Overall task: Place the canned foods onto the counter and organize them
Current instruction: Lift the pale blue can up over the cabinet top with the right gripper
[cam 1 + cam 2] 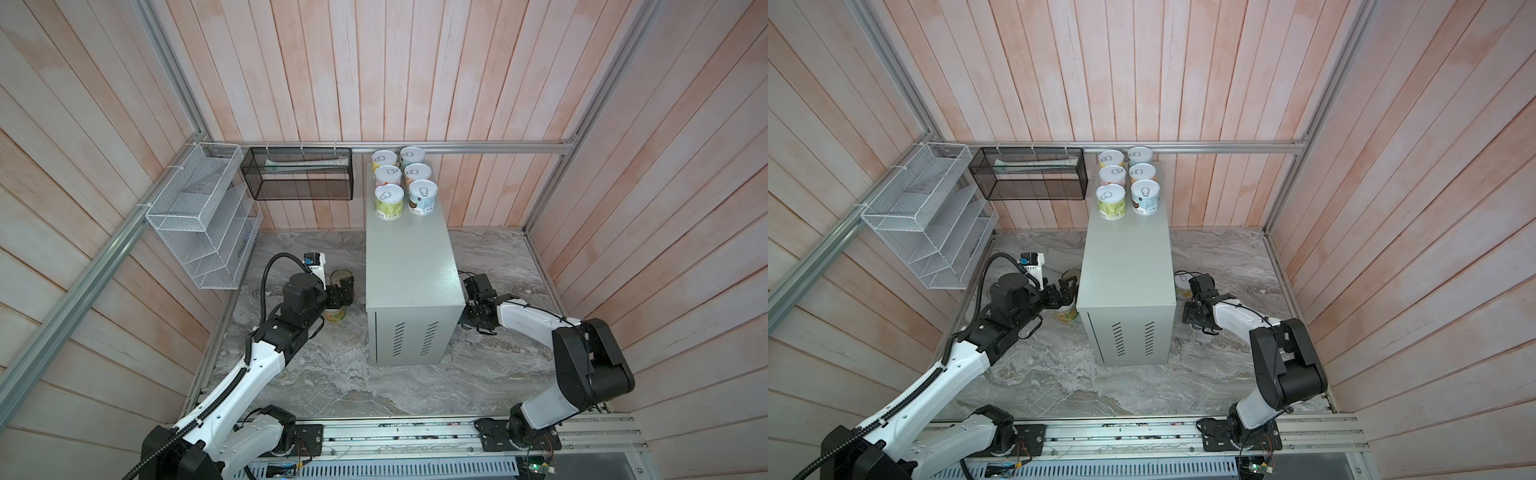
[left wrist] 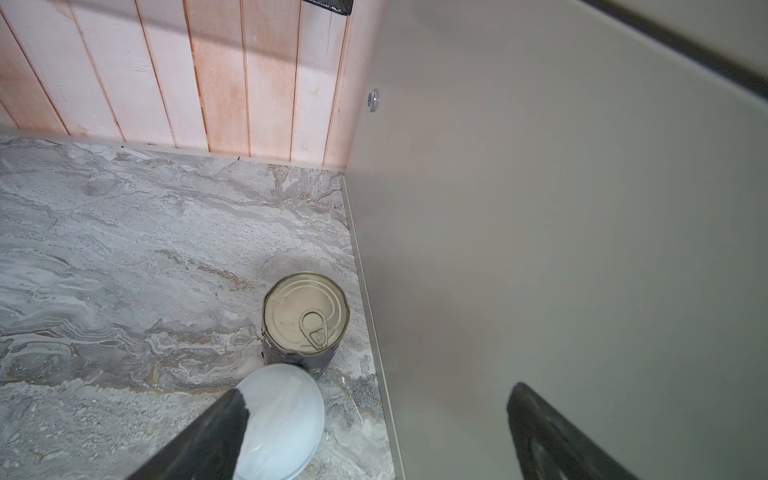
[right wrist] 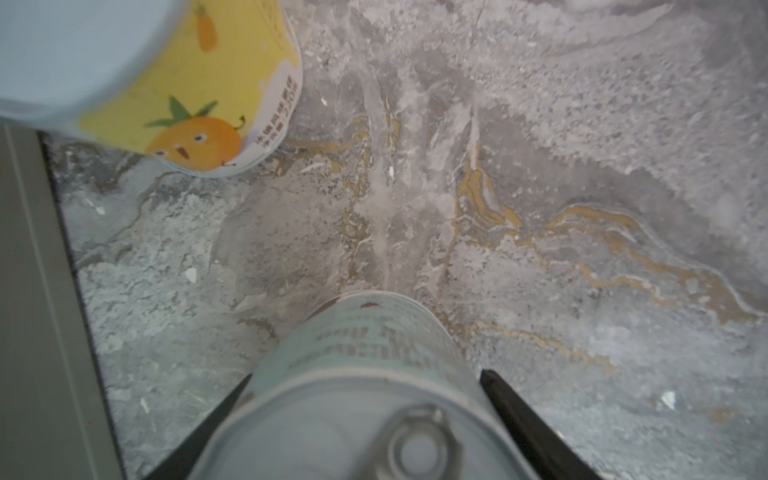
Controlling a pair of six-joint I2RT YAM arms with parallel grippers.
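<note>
Right wrist view: right gripper [image 3: 365, 374] closes on the pale-blue tin [image 3: 361, 340], upright on the marble floor [image 3: 540, 166] beside the counter [image 3: 29, 291]. Left gripper [image 2: 376, 392] gapes wide over a white-lidded tin [image 2: 286, 428], near the dark tin [image 2: 305, 316]. Six tins [image 1: 389, 196] top the counter.

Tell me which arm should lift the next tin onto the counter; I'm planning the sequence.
Likely right. The right gripper has a finger on each side of the pale-blue tin; the left gripper is open and off-centre from a small tin.

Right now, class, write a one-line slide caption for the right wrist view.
Right hand straddles an upright pale-blue tin on grey marble; a yellow tin stands near the grey-green box.
</note>
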